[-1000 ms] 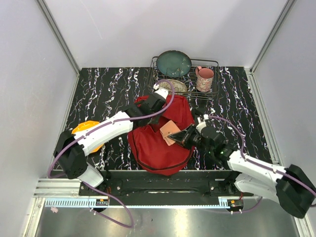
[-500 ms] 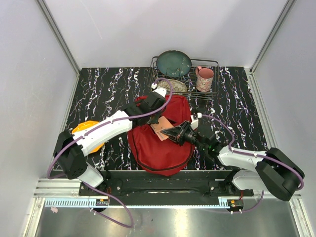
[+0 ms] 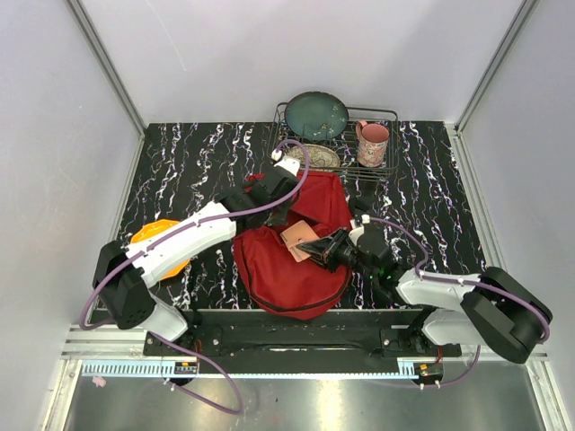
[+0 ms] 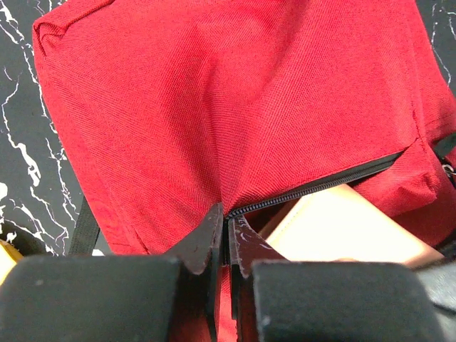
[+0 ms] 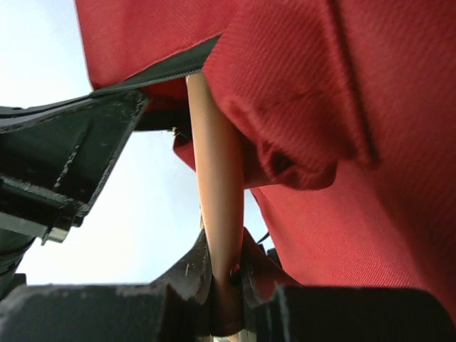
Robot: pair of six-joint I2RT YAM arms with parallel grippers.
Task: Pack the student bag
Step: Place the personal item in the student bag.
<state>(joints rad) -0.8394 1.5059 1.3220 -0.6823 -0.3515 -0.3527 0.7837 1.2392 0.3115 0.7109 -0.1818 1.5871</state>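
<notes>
The student bag (image 3: pixel 287 269), a red backpack, lies in the middle of the table near the front edge. My left gripper (image 3: pixel 284 209) is shut on the bag's fabric right at the black zipper (image 4: pixel 320 184), holding the opening's edge up (image 4: pixel 226 217). My right gripper (image 3: pixel 327 250) comes in from the right and is shut on a thin tan notebook (image 3: pixel 298 240). The notebook's far end (image 5: pixel 217 142) reaches under the raised red flap (image 5: pixel 335 85) into the opening. In the left wrist view the notebook (image 4: pixel 342 228) shows just below the zipper.
A wire dish rack (image 3: pixel 388 115) stands at the back with a teal plate (image 3: pixel 316 115), a pink mug (image 3: pixel 372 142) and a patterned plate (image 3: pixel 320 158). An orange object (image 3: pixel 151 235) lies at the left under my left arm. Grey walls close off three sides.
The right gripper carried the notebook left onto the bag's opening, then eased slightly back and down. The right arm's elbow dropped. The left gripper kept its hold on the zipper edge.
</notes>
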